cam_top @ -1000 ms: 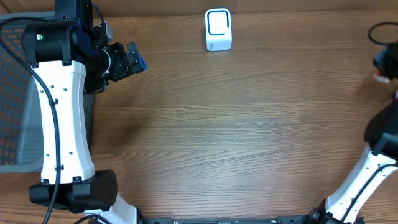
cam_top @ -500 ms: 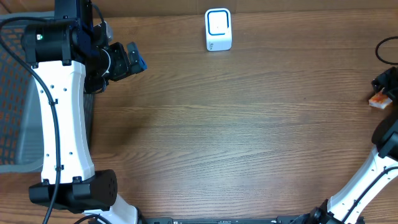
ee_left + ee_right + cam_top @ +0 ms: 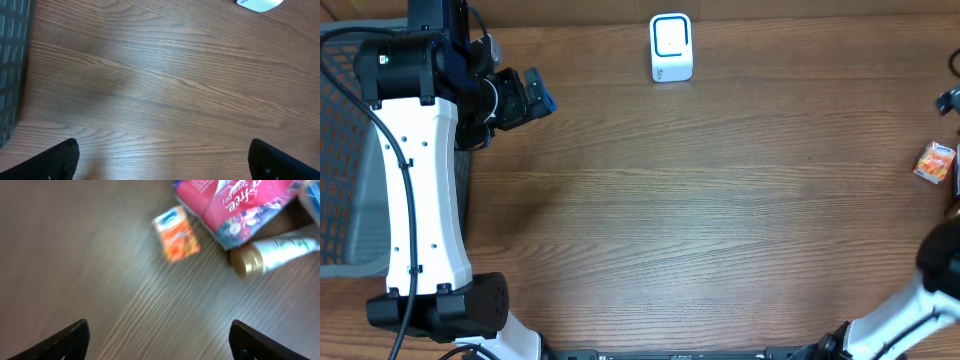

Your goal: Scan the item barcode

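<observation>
Item: the small orange carton (image 3: pixel 176 234) is lying flat on the worktop (image 3: pixel 720 220) at its right edge. It is sitting just beside a red pouch (image 3: pixel 235 202) and a gold-capped bottle (image 3: pixel 272 252), and seems to be touching neither, though the blur is making that hard to confirm.
Right end effector: the right end effector (image 3: pixel 160 342) is hanging above the worktop with its fingers standing wide apart. It is holding nothing.
Left end effector: the left end effector (image 3: pixel 162 162) is hovering over bare wood at the far left, jaws spread fully, gripping nothing.
Scanner: the white scanner (image 3: pixel 671 47) is sitting at the far edge near the middle, well apart from the carton.
Direction: in the right wrist view the carton is lying ahead of the fingers, roughly on their midline, with the pouch and bottle off to the right.
Long axis: it appears to be slanting from upper left to lower right in that view, askew to the line between the fingertips. The exact angle is staying uncertain in the blur.
Nearer arm: the right one, clearly; the left is waiting across the worktop.
Coming move, as I am judging it: the right wrist is continuing to draw away from the carton, having just set it down.
Barcode face: not showing.
</observation>
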Available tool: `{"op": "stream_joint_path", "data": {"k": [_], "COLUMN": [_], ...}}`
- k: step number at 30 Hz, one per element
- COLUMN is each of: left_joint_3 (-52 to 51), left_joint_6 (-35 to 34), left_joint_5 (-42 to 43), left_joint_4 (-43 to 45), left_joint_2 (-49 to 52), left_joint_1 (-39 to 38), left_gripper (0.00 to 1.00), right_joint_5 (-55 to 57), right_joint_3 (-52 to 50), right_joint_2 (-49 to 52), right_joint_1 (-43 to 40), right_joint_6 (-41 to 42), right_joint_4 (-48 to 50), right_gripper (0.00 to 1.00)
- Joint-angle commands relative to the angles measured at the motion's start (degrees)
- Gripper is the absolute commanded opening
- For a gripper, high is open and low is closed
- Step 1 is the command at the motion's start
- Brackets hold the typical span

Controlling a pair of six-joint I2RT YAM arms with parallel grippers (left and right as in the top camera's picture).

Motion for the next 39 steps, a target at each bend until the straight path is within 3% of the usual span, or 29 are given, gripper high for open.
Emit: {"op": "stream_joint_path", "data": {"k": [1, 14, 22, 24, 25, 32, 39], "left_joint_3": [0.02, 0.02, 0.02, 0.02, 0.02, 0.02, 0.02], "left_joint_6": [0.85, 0.85, 0.85, 0.87, 0.85, 0.85, 0.85], "left_joint_5": [0.09, 0.09, 0.11, 0.09, 0.09, 0.09, 0.11], "left_joint_4": [0.04, 0.04, 0.04, 0.04, 0.04, 0.04, 0.04], "left_joint_2": [0.63, 0.63, 0.63, 0.63, 0.63, 0.63, 0.63], "left_joint_1": [-0.37, -0.37, -0.39, -0.37, -0.37, -0.37, -0.37], "left_gripper": [1.0, 1.0, 1.0, 1.0, 1.0, 1.0, 1.0], "right_joint_5": [-5.38, -5.01, -4.15, -5.35, -6.36, -14.12, -14.4], "right_joint_3": [0.48, -6.73, -24.96, -29.16, -31.21, -34.53, -34.53], "right_joint_2": [-8.2, -29.73, -45.94, -49.66, -51.43, -54.62, -53.66], "right_joint_1": [2.78, 19.19, 24.7, 25.29, 25.29, 25.29, 25.29], "right_joint_6": [0.11, -0.13, 0.15, 0.11, 0.11, 0.11, 0.09], "right_joint_4": [-2.19, -4.22, -1.29, 0.52, 1.01, -2.93, -5.03], "right_gripper": [0.9, 0.91, 0.91, 0.93, 1.0, 1.0, 1.0]}}
